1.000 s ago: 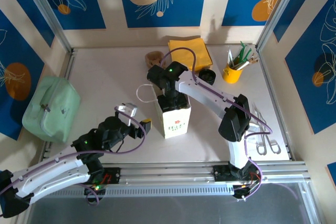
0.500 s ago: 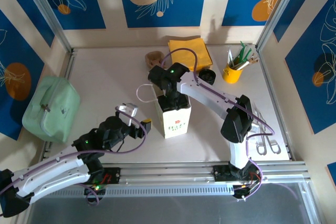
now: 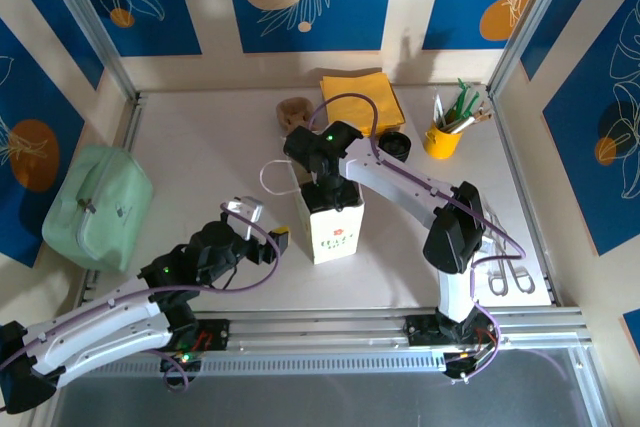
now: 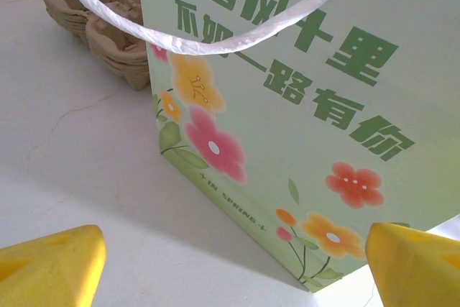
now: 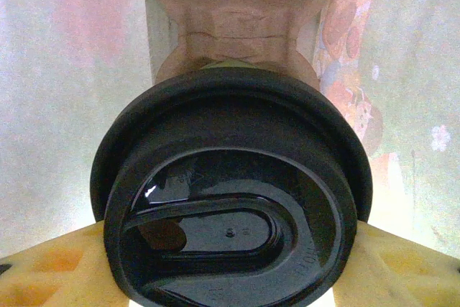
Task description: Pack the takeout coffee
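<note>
The takeout coffee (image 5: 230,192) shows its round black lid from above, with a yellow finger (image 5: 50,271) pressed on each side. My right gripper (image 5: 230,267) is shut on the cup and holds it inside the pale green flowered paper bag (image 3: 335,232), whose inner walls (image 5: 79,70) surround it. A brown cardboard carrier (image 5: 241,19) lies below the cup in the bag. From above, the right gripper (image 3: 325,185) sits in the bag's mouth. My left gripper (image 3: 272,245) stands open just left of the bag (image 4: 302,106), with its fingers apart above the table and nothing between them.
The bag's white handle (image 4: 215,34) loops out on its left side. Cardboard cup trays (image 3: 295,110) sit behind the bag. Yellow napkins (image 3: 362,97), black lids (image 3: 396,145) and a yellow utensil cup (image 3: 443,135) stand at the back. A mint green bag (image 3: 95,207) lies far left.
The right wrist has shifted very slightly over the bag's mouth. The left arm has stayed still.
</note>
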Controlling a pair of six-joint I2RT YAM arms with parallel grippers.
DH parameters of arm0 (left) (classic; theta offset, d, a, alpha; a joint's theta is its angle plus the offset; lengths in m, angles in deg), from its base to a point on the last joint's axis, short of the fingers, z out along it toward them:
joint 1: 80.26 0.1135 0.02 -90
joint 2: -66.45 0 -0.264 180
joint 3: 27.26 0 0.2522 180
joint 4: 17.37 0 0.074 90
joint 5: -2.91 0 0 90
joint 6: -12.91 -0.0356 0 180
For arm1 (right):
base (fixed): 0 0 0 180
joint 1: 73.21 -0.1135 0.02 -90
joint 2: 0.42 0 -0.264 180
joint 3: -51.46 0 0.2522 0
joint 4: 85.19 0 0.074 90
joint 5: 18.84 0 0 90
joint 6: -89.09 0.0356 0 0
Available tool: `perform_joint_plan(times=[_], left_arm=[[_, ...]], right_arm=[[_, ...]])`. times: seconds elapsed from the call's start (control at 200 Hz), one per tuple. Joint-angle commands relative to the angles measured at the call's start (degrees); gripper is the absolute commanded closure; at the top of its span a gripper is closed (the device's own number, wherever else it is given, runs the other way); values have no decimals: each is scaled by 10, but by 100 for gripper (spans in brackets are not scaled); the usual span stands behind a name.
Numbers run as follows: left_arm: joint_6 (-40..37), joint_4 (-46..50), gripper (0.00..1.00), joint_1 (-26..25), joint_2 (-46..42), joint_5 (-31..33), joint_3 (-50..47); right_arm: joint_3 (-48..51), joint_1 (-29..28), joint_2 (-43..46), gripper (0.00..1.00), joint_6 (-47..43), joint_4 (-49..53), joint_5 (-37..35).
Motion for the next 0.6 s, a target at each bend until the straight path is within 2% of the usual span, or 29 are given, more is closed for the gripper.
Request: perform_joint_plan(times=[0.0,0.59], left_arm=[[-5,-13,7,-4,0,8,-3],[-9,-14,7,-4,2,7,2]], right_arm=[[16,3,-1,38,0,-2,21],[13,4,-15,38,-5,-4,27]])
